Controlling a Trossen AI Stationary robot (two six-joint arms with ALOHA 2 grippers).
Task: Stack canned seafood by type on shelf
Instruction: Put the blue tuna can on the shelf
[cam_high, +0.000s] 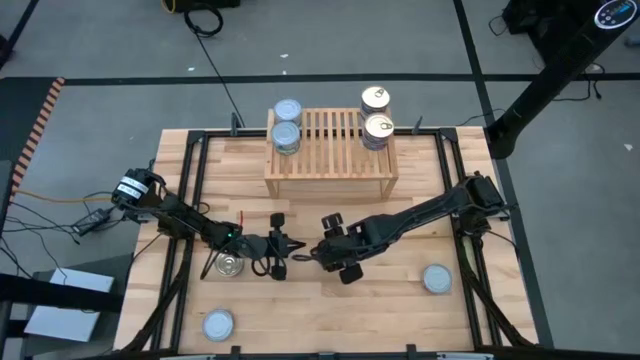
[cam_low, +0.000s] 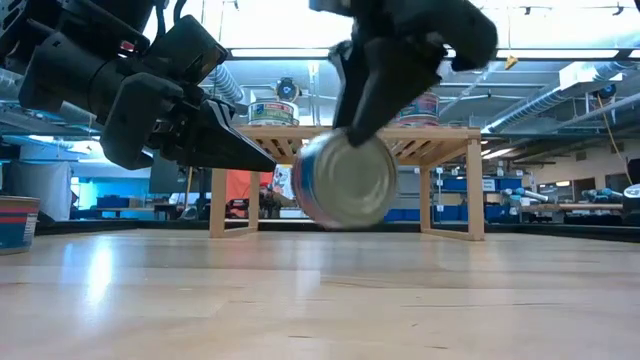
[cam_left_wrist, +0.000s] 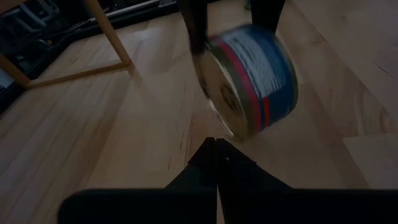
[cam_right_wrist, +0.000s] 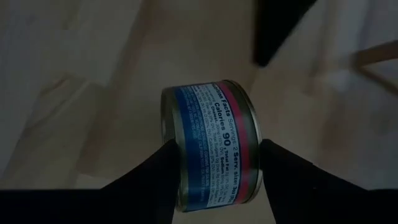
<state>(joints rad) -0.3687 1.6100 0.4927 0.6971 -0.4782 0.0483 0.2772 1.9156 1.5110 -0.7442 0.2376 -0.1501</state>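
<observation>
Right gripper (cam_right_wrist: 214, 168) clamps a blue-labelled tin (cam_right_wrist: 214, 146) on edge, lifted for the shelf (cam_high: 330, 150). Next, carry it to the matching silver-lidded stack (cam_high: 286, 135). Left gripper (cam_high: 280, 247) waits closed.

The tin (cam_right_wrist: 211, 146) has a shiny metal rim and a glossy printed paper label. The worktop (cam_low: 320, 300) is smooth, pale wood with a soft sheen; the shelf (cam_high: 330, 150) is matt slatted wood.

Two black jointed arms (cam_high: 180, 215), a white label near the left arm's base.
</observation>
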